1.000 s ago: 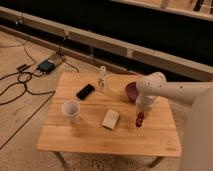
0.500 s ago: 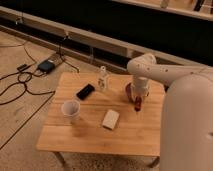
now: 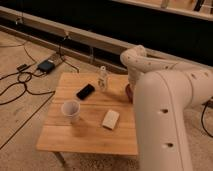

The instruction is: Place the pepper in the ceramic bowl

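The arm has swung across and now fills the right side of the view, its white bulk covering most of the ceramic bowl (image 3: 129, 91), of which only a dark maroon sliver shows at the table's (image 3: 90, 135) far right edge. The gripper is hidden behind the arm, roughly over that bowl, so I cannot tell how its jaws stand. The pepper is out of sight too; a second ago it hung from the gripper nearer the table's front, so I'd judge the drop is close.
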`<state>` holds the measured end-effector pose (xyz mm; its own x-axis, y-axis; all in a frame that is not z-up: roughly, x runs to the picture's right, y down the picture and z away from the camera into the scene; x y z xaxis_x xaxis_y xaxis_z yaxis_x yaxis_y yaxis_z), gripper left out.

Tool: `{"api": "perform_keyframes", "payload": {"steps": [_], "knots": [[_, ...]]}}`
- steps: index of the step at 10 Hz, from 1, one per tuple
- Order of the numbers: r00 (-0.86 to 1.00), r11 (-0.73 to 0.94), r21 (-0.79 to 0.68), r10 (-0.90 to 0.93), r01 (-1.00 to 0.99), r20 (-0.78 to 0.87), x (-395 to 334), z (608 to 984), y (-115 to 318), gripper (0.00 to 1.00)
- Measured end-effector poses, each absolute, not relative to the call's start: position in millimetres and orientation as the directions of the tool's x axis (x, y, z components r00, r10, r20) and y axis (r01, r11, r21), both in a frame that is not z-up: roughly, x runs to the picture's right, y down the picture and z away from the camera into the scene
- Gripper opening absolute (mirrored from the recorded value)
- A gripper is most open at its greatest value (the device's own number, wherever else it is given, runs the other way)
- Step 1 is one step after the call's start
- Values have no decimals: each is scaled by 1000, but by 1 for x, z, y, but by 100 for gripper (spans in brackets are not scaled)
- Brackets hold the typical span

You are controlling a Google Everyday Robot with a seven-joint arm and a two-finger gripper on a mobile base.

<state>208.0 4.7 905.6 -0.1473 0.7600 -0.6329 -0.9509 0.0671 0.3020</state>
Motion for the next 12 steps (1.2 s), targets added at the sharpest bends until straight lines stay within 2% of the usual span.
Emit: {"api": "perform_keyframes", "payload": {"steps": [4, 5, 11, 12], "knots": [[-114, 107, 316, 786, -943, -607, 214, 934, -17, 0], [-111, 110, 316, 789, -942, -604, 215, 935, -17, 3], [-120, 73, 287, 790, -955, -601, 204, 915, 3, 64], [-125, 71, 291, 790, -954, -600, 207, 912, 5, 71]]}}
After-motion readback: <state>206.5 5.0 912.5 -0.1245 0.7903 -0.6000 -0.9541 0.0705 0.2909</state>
